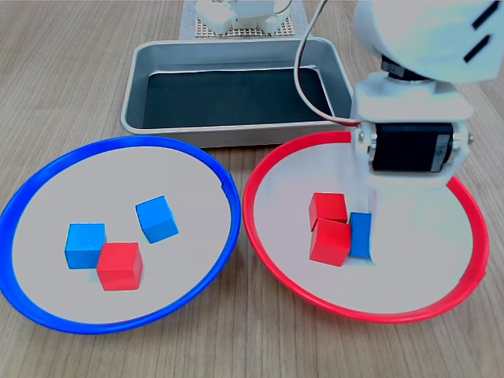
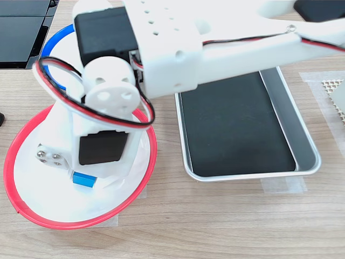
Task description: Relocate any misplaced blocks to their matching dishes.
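- First exterior view: the red plate holds two red cubes and one blue cube, which touches the front red cube on its right side. The blue plate holds two blue cubes and one red cube, touching the left blue cube.
- The gripper is down in the red plate, directly over the blue cube. A white finger shows faintly below the wrist housing in this view, covering the right part of the cube.
- Second exterior view: the blue cube shows just beneath the arm, with white finger parts on either side of it. I cannot tell whether the jaws have closed on it or only straddle it.
- Judgement: the step in hand is the grasp of the misplaced blue cube; neither cube has been moved yet.
- To do it well, I would keep the finger on the red-cube side from wedging against that cube, close squarely on two opposite faces, and lift straight up before swinging across.
- Risk: a skewed grip may drag the neighbouring red cube or tip the blue one out of the jaws.
- The tray behind is empty and plays no part.
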Available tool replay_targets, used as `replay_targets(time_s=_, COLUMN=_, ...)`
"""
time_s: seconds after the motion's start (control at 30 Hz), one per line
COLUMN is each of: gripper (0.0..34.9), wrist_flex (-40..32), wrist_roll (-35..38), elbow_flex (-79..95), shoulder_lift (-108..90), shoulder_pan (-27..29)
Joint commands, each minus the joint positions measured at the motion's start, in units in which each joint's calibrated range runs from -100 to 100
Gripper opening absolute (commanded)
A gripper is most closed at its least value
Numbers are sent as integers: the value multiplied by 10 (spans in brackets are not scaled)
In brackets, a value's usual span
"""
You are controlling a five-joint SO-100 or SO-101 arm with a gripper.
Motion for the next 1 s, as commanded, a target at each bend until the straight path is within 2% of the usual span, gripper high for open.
replay_targets(time_s=0.0, gripper=20, wrist_flex=-1, wrist_roll=-4, elbow_flex=2, shoulder_lift=-28, shoulder_pan=5)
replay_targets(time_s=0.2, gripper=4, wrist_flex=-3, wrist_roll=-3, elbow_flex=23, shoulder_lift=-53, shoulder_pan=6)
replay_targets(time_s=0.5, gripper=4, wrist_flex=-4, wrist_roll=5, elbow_flex=74, shoulder_lift=-116, shoulder_pan=-5)
replay_targets(time_s=0.7, gripper=4, wrist_flex=3, wrist_roll=28, elbow_flex=29, shoulder_lift=-153, shoulder_pan=-9)
replay_targets(time_s=0.83, gripper=4, wrist_flex=8, wrist_roll=59, elbow_flex=4, shoulder_lift=-171, shoulder_pan=20)
replay_targets(time_s=0.97, gripper=4, wrist_flex=2, wrist_roll=95, elbow_flex=12, shoulder_lift=-185, shoulder_pan=72)
